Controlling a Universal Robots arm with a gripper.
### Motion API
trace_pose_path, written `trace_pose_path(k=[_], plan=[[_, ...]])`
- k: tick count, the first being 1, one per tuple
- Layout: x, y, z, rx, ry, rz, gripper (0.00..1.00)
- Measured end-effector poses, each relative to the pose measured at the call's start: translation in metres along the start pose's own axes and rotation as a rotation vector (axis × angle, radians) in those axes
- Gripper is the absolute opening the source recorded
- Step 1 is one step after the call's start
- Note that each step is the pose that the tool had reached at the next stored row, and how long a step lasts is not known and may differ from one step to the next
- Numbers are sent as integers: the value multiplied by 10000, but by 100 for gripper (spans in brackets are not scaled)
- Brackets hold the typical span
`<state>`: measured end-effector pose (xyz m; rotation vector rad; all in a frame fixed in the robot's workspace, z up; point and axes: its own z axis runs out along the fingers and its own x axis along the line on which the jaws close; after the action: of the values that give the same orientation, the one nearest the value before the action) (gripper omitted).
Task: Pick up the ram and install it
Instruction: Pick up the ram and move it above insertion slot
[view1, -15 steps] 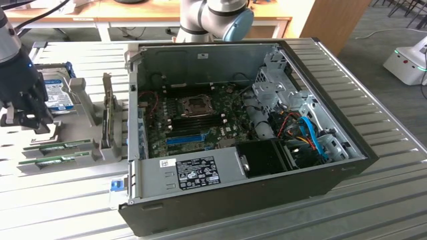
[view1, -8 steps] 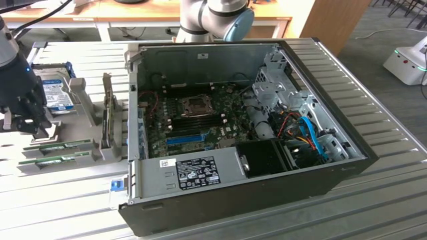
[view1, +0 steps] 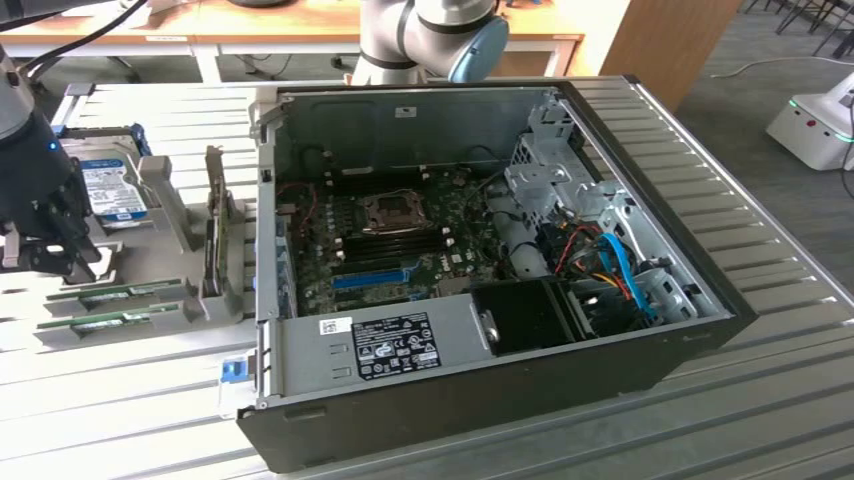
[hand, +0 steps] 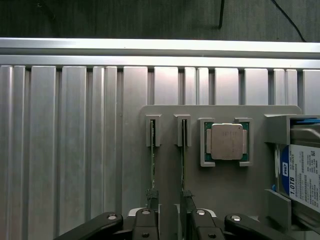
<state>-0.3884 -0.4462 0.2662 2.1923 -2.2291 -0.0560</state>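
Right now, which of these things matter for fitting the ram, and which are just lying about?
For the job: gripper, two ram sticks, motherboard, open case.
Lying about: hard drive, CPU.

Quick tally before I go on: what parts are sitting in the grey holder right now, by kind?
Ram sticks: 2
Processor chip: 1
Hard drive: 1
Circuit card: 1
Total: 5
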Motion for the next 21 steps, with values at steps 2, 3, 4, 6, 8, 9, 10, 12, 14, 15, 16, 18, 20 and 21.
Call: trace_pose_path(k=[2, 3, 4, 6, 8, 9, 10, 12, 14, 15, 16, 18, 20, 21], plan=[[0, 0, 0, 0, 0, 0, 31], [0, 0, 0, 0, 0, -1, 31], [1, 0, 0, 0, 0, -1, 31], [1, 0, 0, 1, 0, -1, 31], [1, 0, 8, 2, -2, -1, 31], [1, 0, 15, 1, -1, -1, 31], [1, -1, 22, -1, 1, -1, 31], [2, -2, 42, 0, 0, -1, 31], [2, -2, 58, 1, -1, -1, 31], [2, -3, 67, 1, 0, -1, 31], [2, -3, 75, 1, 1, -1, 31], [2, -3, 91, 2, 1, -1, 31], [3, -4, 107, 5, 1, -1, 31], [4, -4, 115, 7, 1, -1, 31]])
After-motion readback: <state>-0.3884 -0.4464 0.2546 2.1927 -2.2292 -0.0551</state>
